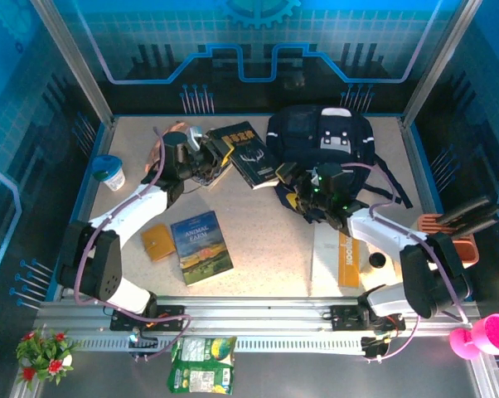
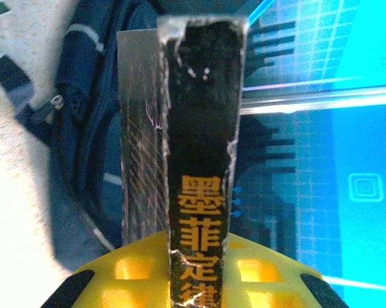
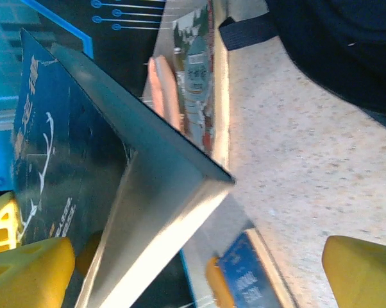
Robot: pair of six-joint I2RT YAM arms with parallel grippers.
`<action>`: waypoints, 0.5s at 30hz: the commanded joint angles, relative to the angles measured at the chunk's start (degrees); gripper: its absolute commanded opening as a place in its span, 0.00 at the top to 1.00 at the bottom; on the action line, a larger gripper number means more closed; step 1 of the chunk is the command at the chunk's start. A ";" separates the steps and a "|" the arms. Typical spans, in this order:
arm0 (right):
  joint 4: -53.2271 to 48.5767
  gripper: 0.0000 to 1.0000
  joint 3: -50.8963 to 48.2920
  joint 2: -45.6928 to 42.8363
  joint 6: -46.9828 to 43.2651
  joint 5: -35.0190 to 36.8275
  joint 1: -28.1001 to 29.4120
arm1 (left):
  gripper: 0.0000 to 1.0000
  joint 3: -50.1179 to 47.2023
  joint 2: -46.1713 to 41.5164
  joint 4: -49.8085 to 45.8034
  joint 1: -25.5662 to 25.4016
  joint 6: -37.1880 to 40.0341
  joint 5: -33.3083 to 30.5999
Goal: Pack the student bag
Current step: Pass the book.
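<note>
The student bag [image 1: 322, 137] is a dark navy backpack lying at the back of the table, right of centre; it also shows in the left wrist view [image 2: 90, 115] and the right wrist view [image 3: 347, 45]. A black book [image 1: 251, 157] with an antler design is held up off the table just left of the bag. My left gripper [image 1: 212, 157] is shut on the book's left end, and its yellow fingers [image 2: 116, 276] clamp the spine [image 2: 202, 128] with orange characters. My right gripper [image 1: 295, 192] sits at the book's right corner [image 3: 71, 147], with the jaws spread wide and open [image 3: 193, 269].
An "Animal Farm" book [image 1: 201, 246] and a small orange booklet [image 1: 158, 242] lie front left. A white and orange box [image 1: 336, 257] lies front right. A blue-lidded cup [image 1: 110, 172] stands at the left edge, and an orange rack [image 1: 448, 236] at the right.
</note>
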 commanded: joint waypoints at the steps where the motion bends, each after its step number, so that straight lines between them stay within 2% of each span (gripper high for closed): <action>1: 9.44 0.00 2.33 2.49 7.20 -0.85 0.52 | 0.90 3.72 1.21 9.46 -0.13 -6.10 -1.46; 8: 19.61 0.00 5.11 7.71 13.76 -0.17 1.62 | 0.90 4.53 1.74 10.84 -0.31 -8.45 -3.72; 15: 24.47 0.14 7.03 10.97 17.24 -0.94 2.99 | 0.89 4.01 2.61 12.46 -0.92 -9.96 -4.18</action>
